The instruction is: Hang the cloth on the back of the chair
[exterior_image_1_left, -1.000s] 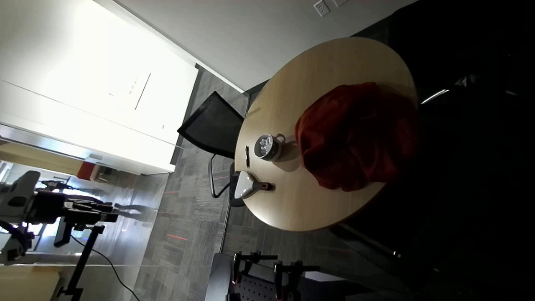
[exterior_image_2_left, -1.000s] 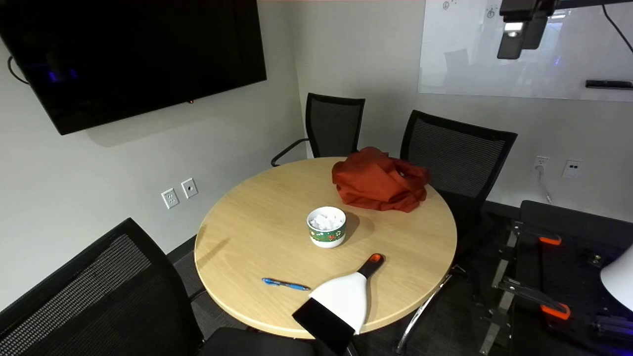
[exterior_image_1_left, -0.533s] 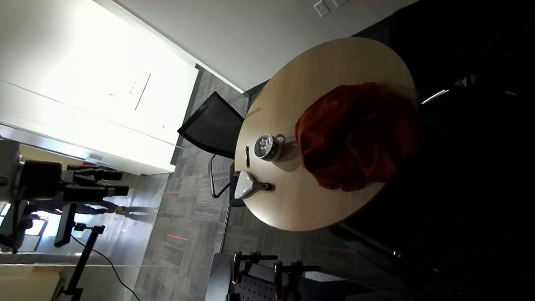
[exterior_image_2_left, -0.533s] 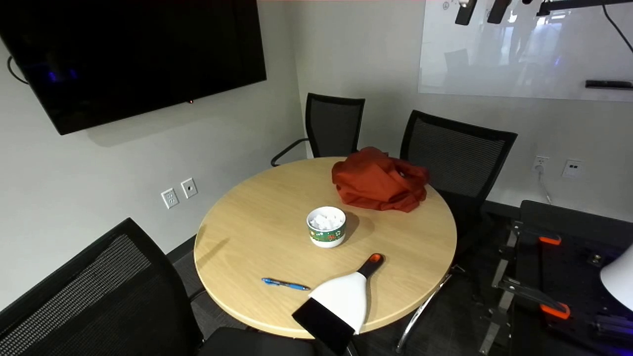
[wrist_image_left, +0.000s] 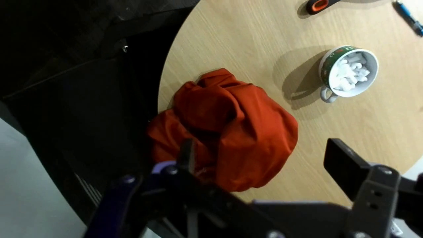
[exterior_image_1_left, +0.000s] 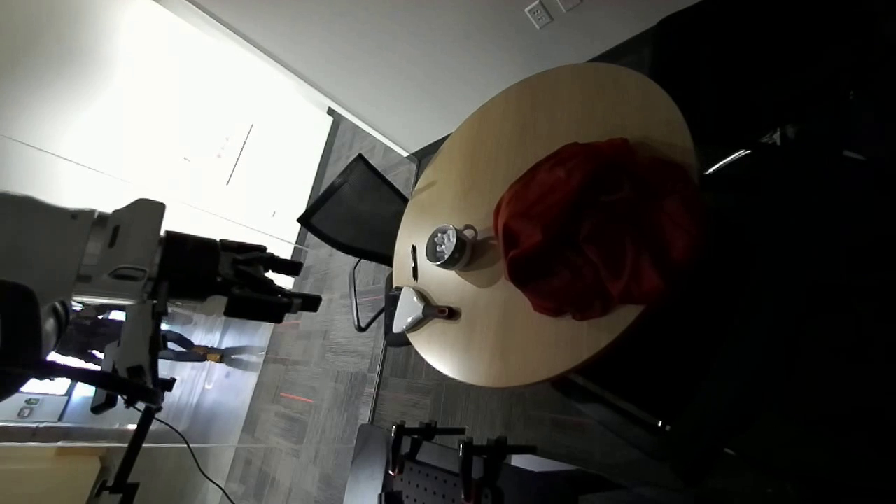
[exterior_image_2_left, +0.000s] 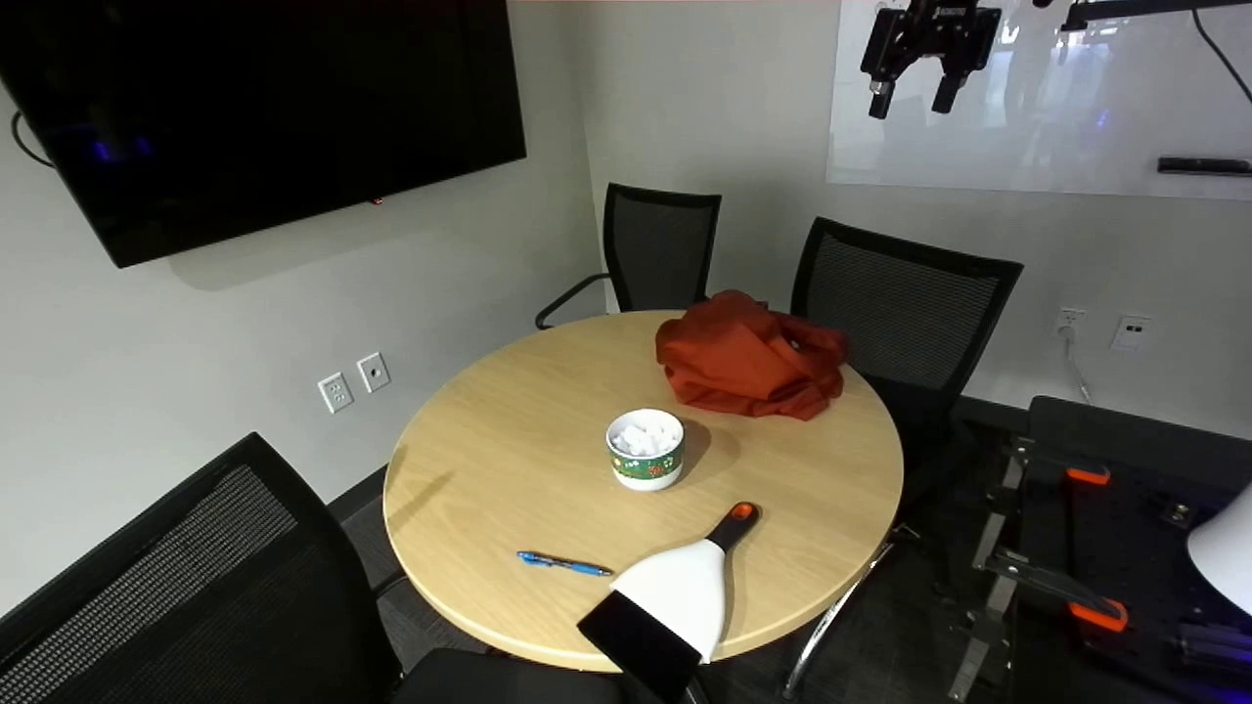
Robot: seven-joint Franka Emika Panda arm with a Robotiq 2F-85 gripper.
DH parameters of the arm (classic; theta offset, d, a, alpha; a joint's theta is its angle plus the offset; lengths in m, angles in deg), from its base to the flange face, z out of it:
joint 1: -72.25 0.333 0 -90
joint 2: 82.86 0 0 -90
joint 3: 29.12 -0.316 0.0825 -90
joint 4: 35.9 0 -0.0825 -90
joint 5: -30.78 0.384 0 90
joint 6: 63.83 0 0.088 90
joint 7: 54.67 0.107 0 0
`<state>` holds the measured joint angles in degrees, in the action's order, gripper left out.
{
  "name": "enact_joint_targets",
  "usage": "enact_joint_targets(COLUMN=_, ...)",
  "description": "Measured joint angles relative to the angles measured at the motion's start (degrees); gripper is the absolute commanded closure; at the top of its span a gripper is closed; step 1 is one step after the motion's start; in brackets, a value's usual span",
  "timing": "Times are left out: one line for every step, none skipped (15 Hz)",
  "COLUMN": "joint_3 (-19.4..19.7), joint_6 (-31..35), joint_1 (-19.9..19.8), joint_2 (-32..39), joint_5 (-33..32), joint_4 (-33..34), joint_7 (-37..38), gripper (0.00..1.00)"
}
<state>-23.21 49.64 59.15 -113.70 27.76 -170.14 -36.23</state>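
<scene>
the gripper (exterior_image_2_left: pixel 913 101) hangs high up, fingers (exterior_image_2_left: pixel 946 96) spread wide, nothing between them. the cloth (exterior_image_2_left: pixel 748 357) lies crumpled on the table (exterior_image_2_left: pixel 489 469), at its edge, near a chair (exterior_image_2_left: pixel 900 303).

Wrist view down onto cloth (wrist_image_left: pixel 238 132), exterior views sharing table (exterior_image_2_left: pixel 509 420)

The arm (exterior_image_1_left: pixel 45 234) is white with rounded casings (exterior_image_1_left: pixel 143 224); the gripper (exterior_image_2_left: pixel 912 103) is black, with pale lettering (exterior_image_2_left: pixel 951 13), round screws (wrist_image_left: pixel 385 170) and square-ended fingers (wrist_image_left: pixel 345 165).
</scene>
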Motion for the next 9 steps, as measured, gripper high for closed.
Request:
enact_joint_targets(joint_3=0.0, joint_6=0.2, joint_1=-0.1, joint_2=1.0, joint_5=0.0, joint_4=0.0, joint_7=0.0, gripper=0.00)
enact_joint_targets(joint_3=0.0, joint_6=0.3, joint_1=-0.1, joint_2=1.4, joint_5=0.0, joint_4=0.0, joint_7=0.0, gripper=0.00)
enact_joint_targets(joint_3=-0.1, joint_6=0.3, joint_1=-0.1, joint_2=1.5, joint_5=0.0, joint_4=0.0, joint_7=0.0, gripper=0.00)
enact_joint_targets(joint_3=-0.2, joint_6=0.3, joint_1=-0.1, joint_2=1.3, joint_5=0.0, joint_4=0.1, joint_7=0.0, gripper=0.00)
enact_joint_targets(joint_3=-0.2, joint_6=0.3, joint_1=-0.1, joint_2=1.2, joint_5=0.0, joint_4=0.1, joint_7=0.0, gripper=0.00)
enact_joint_targets(joint_3=-0.2, joint_6=0.3, joint_1=-0.1, joint_2=1.2, joint_5=0.0, joint_4=0.1, joint_7=0.0, gripper=0.00)
enact_joint_targets(joint_3=0.0, joint_6=0.3, joint_1=-0.1, joint_2=1.4, joint_5=0.3, joint_4=0.1, joint_7=0.0, gripper=0.00)
enact_joint_targets(joint_3=0.3, joint_6=0.3, joint_1=-0.1, joint_2=2.0, joint_5=0.8, joint_4=0.2, joint_7=0.0, gripper=0.00)
enact_joint_targets(joint_3=0.9, joint_6=0.3, joint_1=-0.1, joint_2=3.0, joint_5=2.0, joint_4=0.6, joint_7=0.0, gripper=0.00)
